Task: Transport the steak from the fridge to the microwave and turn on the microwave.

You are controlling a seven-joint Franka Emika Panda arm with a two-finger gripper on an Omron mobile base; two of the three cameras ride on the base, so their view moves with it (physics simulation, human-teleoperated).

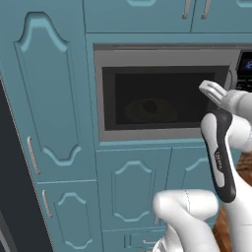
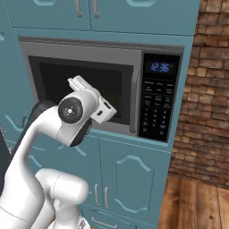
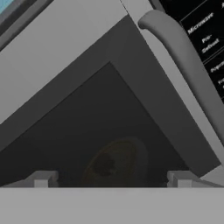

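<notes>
The microwave [image 1: 162, 93] door is shut, and through the dark glass a dim plate [image 1: 150, 110] shows with a dark lump at its centre, the steak [image 3: 105, 164] by the look of it, so the carrying part seems done. The end effector [image 3: 111, 179] hovers right in front of the window, fingers spread wide and holding nothing. In the hand view the grey door handle [image 3: 188, 61] runs off toward the lower right, with the keypad [image 2: 157, 109] beyond it; the clock digits glow blue. What's left, I'd judge, is only the press on that keypad to start the microwave.
</notes>
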